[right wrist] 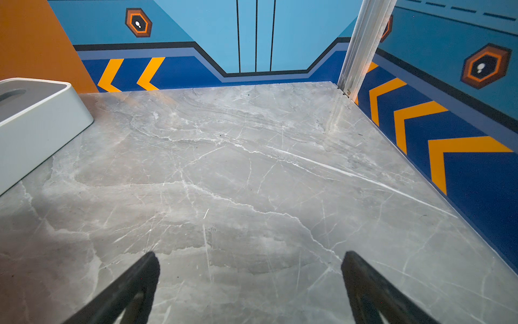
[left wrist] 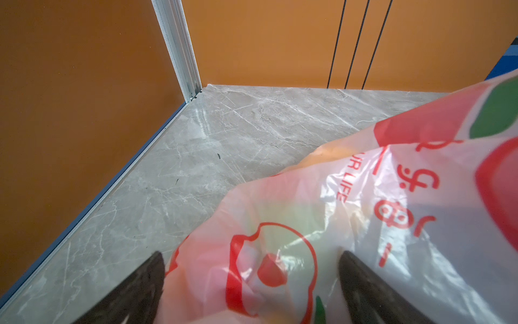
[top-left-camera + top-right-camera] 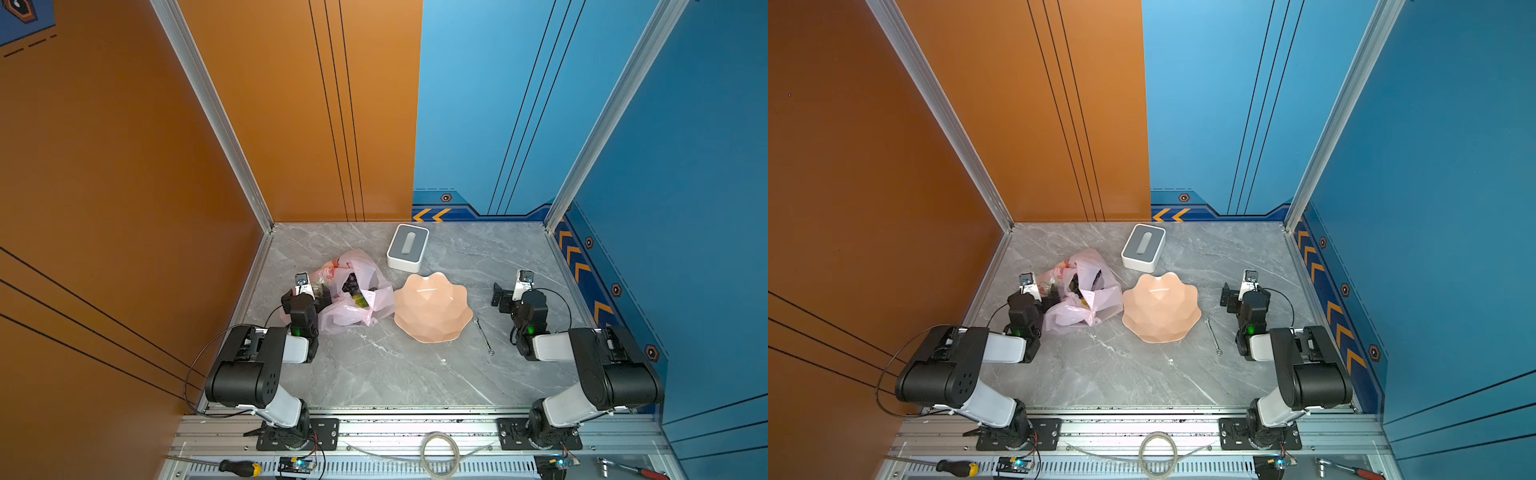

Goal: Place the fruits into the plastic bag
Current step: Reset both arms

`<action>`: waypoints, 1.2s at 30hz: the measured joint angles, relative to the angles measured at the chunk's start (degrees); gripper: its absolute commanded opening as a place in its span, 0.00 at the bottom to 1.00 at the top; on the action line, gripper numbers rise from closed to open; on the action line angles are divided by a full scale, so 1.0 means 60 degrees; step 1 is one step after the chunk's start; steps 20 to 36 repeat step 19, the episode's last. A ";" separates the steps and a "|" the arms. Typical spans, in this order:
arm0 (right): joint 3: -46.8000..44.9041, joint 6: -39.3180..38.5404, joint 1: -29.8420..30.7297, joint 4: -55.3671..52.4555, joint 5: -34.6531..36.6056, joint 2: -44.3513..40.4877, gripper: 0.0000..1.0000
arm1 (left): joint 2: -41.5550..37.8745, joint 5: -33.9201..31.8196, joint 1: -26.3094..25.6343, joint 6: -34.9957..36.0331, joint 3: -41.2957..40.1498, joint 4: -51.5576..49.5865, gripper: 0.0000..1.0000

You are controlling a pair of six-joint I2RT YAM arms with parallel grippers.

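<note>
Crinkled translucent pink plastic bag [image 3: 348, 316], red-printed, fruits [image 3: 352, 285] inside; both arms' jaws apart.

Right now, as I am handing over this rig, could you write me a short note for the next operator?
Left hand: open, against the side of the bag, bag film in the gap, not clamped.
Right hand: open, empty, above bare table.
Fruit: dark grapes and a green-yellow piece show in the bag's mouth; the rest cannot be counted through the film.
Done: plate is empty, no loose fruit seen on the table.
Left: probably nothing to load; confirm the count, then draw the left hand back.
</note>
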 measured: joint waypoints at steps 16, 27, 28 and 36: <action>0.0022 0.0007 -0.0102 -0.0073 -0.0062 0.0000 1.00 | 0.0000 -0.0069 -0.0018 0.0004 0.0004 -0.0025 0.98; 0.0044 0.0015 -0.0175 -0.0160 -0.0073 0.0000 1.00 | 0.0000 -0.0069 -0.0018 0.0000 0.0004 -0.0025 0.98; 0.0044 0.0015 -0.0175 -0.0160 -0.0073 0.0000 1.00 | 0.0000 -0.0069 -0.0018 0.0000 0.0004 -0.0025 0.98; 0.0044 0.0015 -0.0175 -0.0160 -0.0073 0.0000 1.00 | 0.0000 -0.0069 -0.0018 0.0000 0.0004 -0.0025 0.98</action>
